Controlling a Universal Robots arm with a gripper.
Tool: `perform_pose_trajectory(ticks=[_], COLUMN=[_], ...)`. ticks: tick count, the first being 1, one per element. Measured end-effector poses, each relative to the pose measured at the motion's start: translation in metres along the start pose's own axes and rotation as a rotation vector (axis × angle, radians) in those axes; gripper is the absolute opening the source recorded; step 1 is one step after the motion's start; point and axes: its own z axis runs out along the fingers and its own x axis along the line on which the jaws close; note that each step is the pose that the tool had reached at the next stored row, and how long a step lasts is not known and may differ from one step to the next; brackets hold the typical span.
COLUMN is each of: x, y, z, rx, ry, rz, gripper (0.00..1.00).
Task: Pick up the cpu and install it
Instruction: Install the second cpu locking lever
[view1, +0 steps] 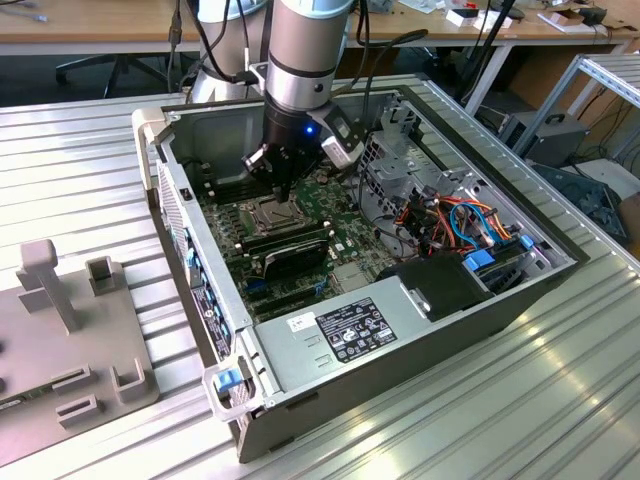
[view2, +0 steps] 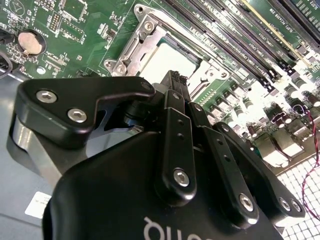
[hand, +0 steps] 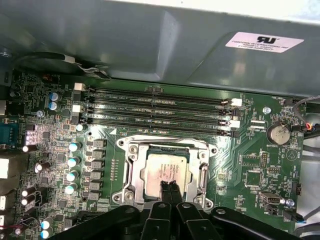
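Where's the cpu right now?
In both wrist views, the cpu lies in the socket frame on the motherboard, beside the gripper tips.

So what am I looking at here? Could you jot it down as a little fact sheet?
Setting: an open computer case lying on a ribbed metal table
Robot: one arm reaching down into the case
Gripper: fingers closed together, tips at the edge of the cpu
Cpu: pale square chip lying flat inside the socket on the green motherboard
Socket frame: lying flat around the cpu
Beside the socket: four long memory slots
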Motion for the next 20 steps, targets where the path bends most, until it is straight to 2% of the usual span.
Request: perform_pose_trajectory(ticks=[9, 20], x=[0.0002, 0.0014], y=[-0.0023, -0.0169], z=[-0.0003, -0.0006], rx=[0.0001, 0.0002], ry=[0.0001, 0.0001], rz=[0.000, 0.000], gripper=[0.11, 0.11])
